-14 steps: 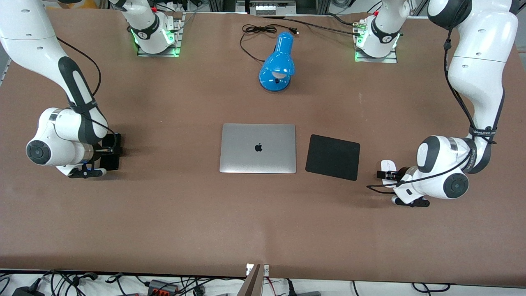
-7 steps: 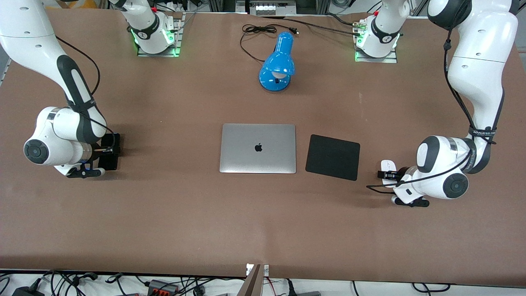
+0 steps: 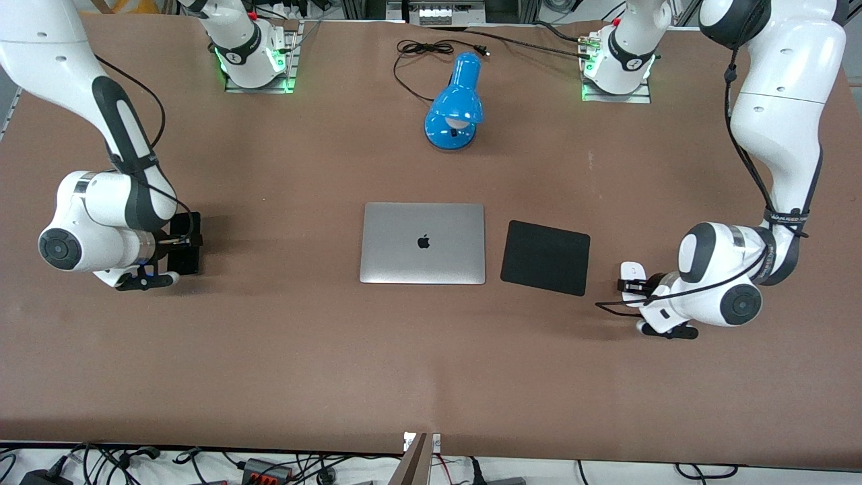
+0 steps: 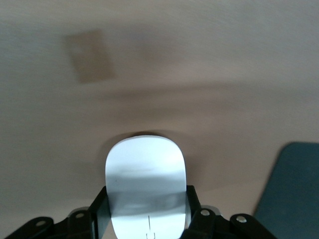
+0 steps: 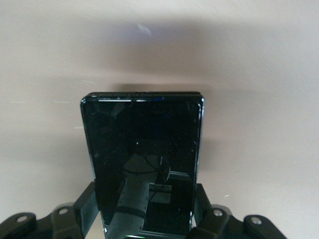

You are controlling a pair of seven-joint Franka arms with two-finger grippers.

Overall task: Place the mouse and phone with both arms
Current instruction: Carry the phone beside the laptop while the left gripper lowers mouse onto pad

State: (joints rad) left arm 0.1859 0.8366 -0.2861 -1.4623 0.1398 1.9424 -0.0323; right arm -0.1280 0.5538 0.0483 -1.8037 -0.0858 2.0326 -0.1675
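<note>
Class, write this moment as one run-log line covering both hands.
left hand: shut on mouse, beside mouse pad | right hand: shut on phone, toward right arm's end | laptop: closed

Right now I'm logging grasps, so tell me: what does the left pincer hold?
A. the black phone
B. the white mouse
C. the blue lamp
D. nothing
B: in the left wrist view the left pincer has its fingers closed on both sides of the white mouse, beside the black mouse pad.

One mouse; one phone; one laptop; one lamp
</note>
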